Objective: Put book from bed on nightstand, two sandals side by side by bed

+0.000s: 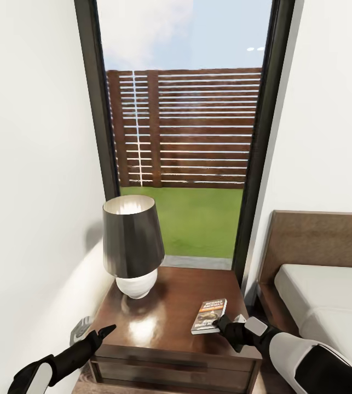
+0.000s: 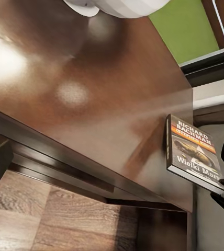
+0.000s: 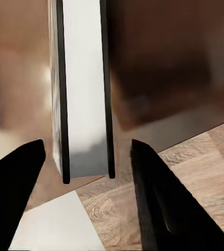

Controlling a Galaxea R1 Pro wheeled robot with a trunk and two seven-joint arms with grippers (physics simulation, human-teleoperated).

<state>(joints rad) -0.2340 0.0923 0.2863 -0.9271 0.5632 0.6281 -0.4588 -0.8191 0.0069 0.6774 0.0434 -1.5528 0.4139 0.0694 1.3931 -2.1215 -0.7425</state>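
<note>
Glossy brown nightstand (image 1: 165,323) stands below the airborne book (image 1: 209,316) — right pincer (image 1: 223,324) at its near edge.
Book is in the air above the top's right front corner, beside the bed (image 1: 329,306). Right arm reaches in low, fingers (image 3: 18,183) spread either side of the book, not touching. Left pincer (image 1: 105,331) points at the front edge — width cannot be told.

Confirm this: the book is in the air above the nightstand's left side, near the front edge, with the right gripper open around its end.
Wrong side. In the head view the book is in the air above the nightstand's right side, near the front edge, the right gripper open around its end.
</note>
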